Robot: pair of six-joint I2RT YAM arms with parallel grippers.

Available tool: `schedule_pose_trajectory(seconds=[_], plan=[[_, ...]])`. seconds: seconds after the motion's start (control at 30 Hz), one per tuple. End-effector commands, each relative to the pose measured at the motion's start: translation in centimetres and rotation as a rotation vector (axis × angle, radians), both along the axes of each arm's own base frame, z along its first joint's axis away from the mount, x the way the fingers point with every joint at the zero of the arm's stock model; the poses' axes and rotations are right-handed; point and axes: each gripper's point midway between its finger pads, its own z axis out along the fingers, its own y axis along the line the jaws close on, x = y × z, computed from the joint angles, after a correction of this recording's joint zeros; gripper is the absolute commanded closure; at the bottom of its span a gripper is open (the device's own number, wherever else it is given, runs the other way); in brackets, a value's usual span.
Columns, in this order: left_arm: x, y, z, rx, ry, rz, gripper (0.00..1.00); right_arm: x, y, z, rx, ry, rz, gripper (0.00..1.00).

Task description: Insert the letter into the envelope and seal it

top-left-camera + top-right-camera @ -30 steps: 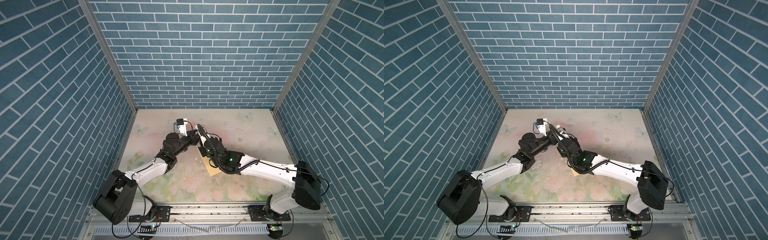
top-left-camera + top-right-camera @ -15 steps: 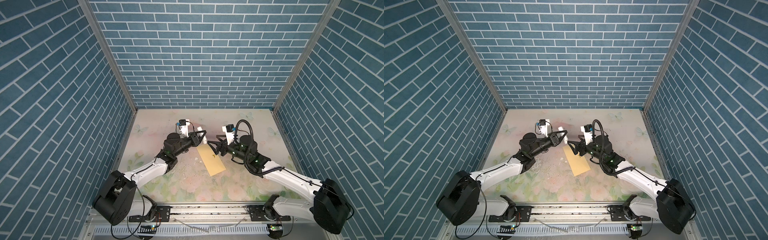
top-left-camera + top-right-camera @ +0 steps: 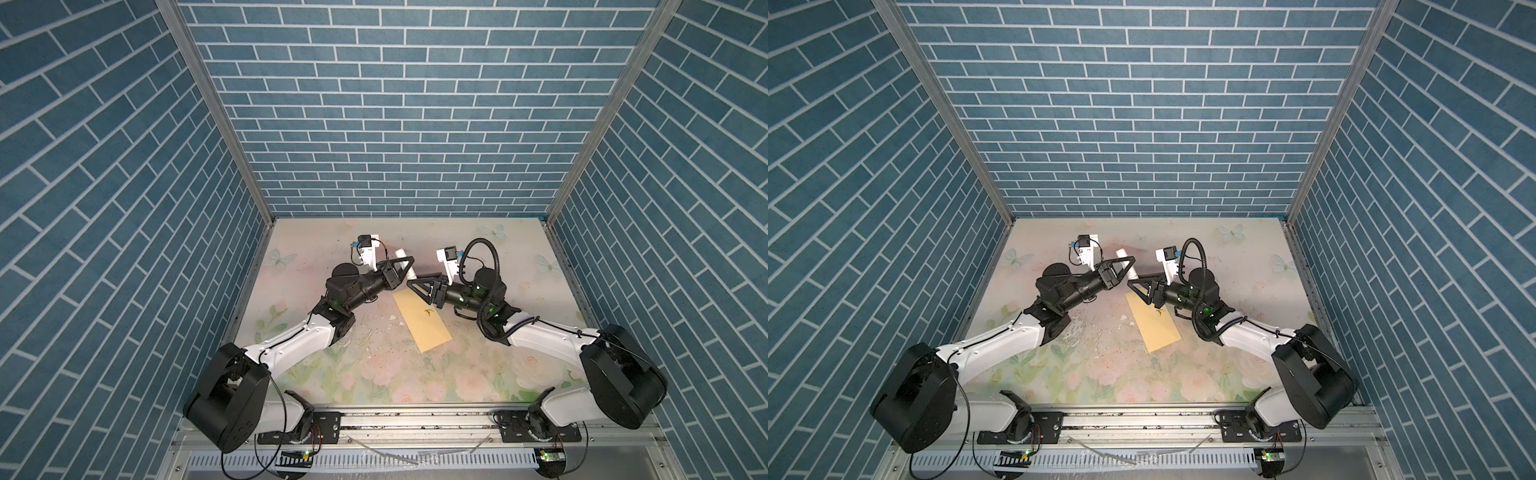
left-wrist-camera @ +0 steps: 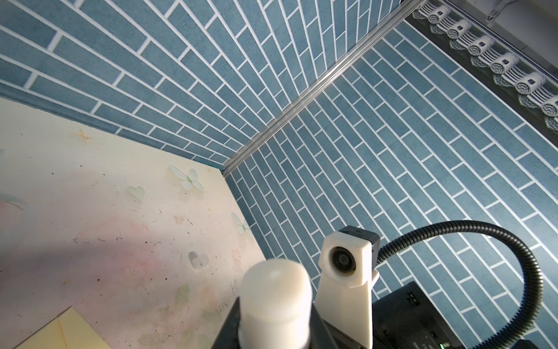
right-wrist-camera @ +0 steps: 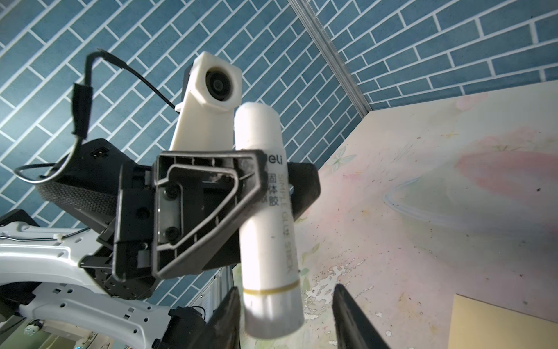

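The envelope (image 3: pixel 422 322) lies flat in the middle of your table (image 3: pixel 478 374) in both top views. Left wrist view: your left gripper (image 4: pixel 276 329) is clamped on a glue stick (image 4: pixel 276 290). Right wrist view: your right gripper (image 5: pixel 286 288) has its jaws apart around the stick's end.

walls (image 3: pixel 395 124): 3, blue brick w/ white grout | tabletop (image 3: pixel 478 374): pale floral print, scuffed

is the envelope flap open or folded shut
Folded shut: in both top views the envelope lies flat as a plain rectangle, no flap sticking out. Glued or not, cannot tell.
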Motion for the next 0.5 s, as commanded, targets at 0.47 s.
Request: schedule_pose_trajectory(seconds=[0.47], plan=[[0.0, 0.0, 1.5, -0.015, -0.045, 0.0, 1.0, 1.3, -0.2, 2.3, 0.044, -0.015, -0.055, 0.9]])
